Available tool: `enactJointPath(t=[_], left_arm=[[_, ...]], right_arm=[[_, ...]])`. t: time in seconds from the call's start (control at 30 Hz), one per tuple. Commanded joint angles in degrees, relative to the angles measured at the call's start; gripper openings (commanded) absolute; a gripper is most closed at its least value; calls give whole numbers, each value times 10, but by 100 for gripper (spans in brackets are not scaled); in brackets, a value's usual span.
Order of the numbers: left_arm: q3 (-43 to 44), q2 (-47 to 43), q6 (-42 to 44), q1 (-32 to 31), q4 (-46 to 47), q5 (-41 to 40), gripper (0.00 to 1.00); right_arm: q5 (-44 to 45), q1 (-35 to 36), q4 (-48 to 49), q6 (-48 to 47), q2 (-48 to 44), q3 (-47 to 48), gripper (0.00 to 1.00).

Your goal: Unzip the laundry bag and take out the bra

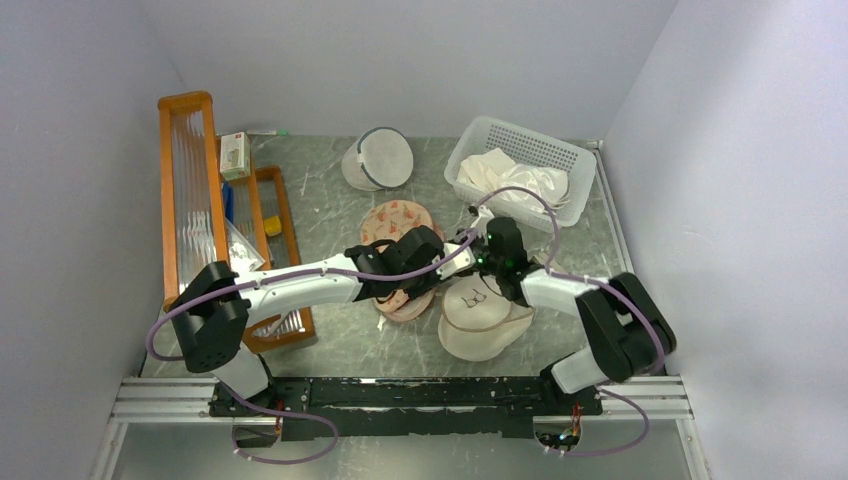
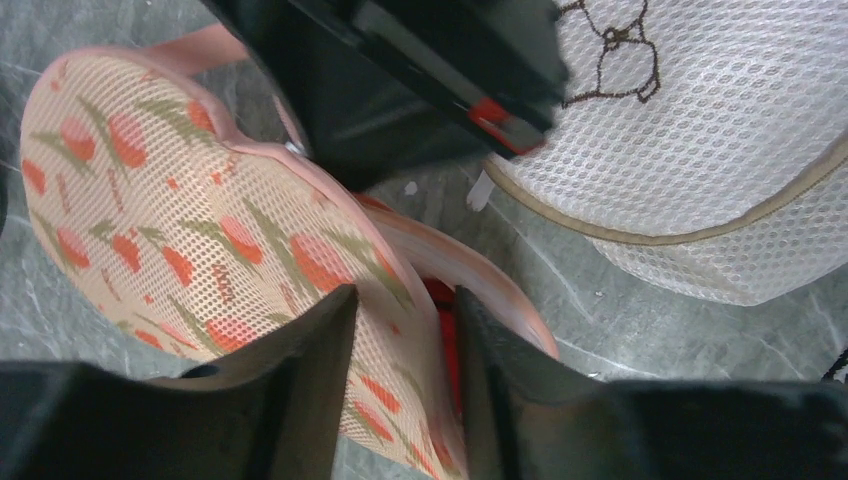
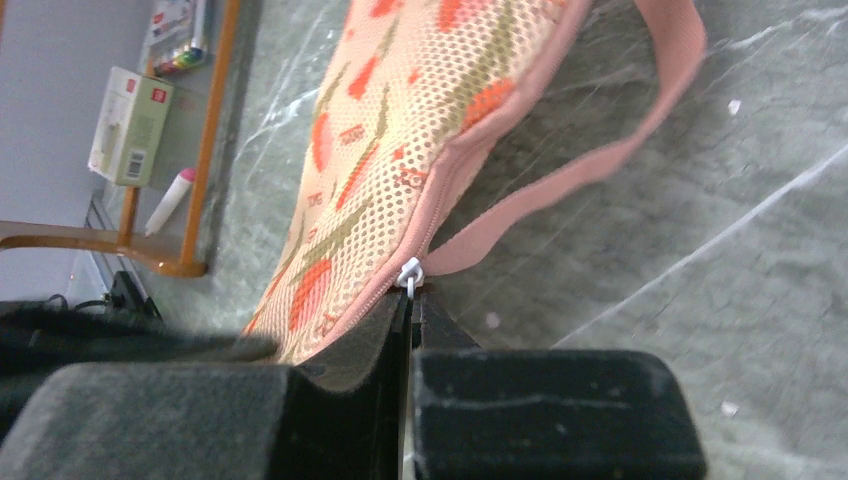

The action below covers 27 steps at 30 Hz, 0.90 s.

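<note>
While the laundry bag point(image 1: 392, 222) lies flat in the middle of the top view, left gripper point(image 2: 405, 297) spread apart around its pink edge, red bra point(image 2: 446, 345) peeking between, right gripper point(image 3: 410, 300) squeezed tight on the white zipper pull point(image 3: 409, 272).

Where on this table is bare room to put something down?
Bare tabletop lies between the wooden tray and the laundry bag; more lies near the front, between that tray and the cream pouch; a small patch lies between the box and the mesh bag. The middle, around bag and pouch, is crowded.
</note>
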Motion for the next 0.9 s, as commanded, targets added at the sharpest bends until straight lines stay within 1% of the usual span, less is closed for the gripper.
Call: enactJointPath(t=[0.0,0.1,0.17,0.23,0.3,0.53,0.6,0.7,0.77,0.87], left_arm=[[5,-35,-3,-4,11,13,56],[-10,-58,0,-5,32,7,62],[-20,-65,-1,-5,42,3,63],[-15,-62,-2,-5,34,1,64],[-13,-57,-3,-6,29,2,67],[-5,-31,-3,-7,17,19,68],[-1,-17,-2,-9,12,8,66],[6,-2,-2,-10,3,-13,58],[6,-3,-4,-10,2,-25,52],[-2,-17,-2,-10,9,-39,41]], right_arm=[[31,35,34,37,-62,-40,0],[42,51,33,45,-81,-54,0],[44,58,40,54,-86,-60,0],[45,63,52,61,-87,-64,0],[51,67,53,62,-88,-65,0],[61,73,69,74,-87,-71,0],[65,75,69,76,-91,-72,0],[67,76,58,70,-94,-68,0],[73,76,48,64,-100,-68,0],[87,76,26,54,-108,-64,0]])
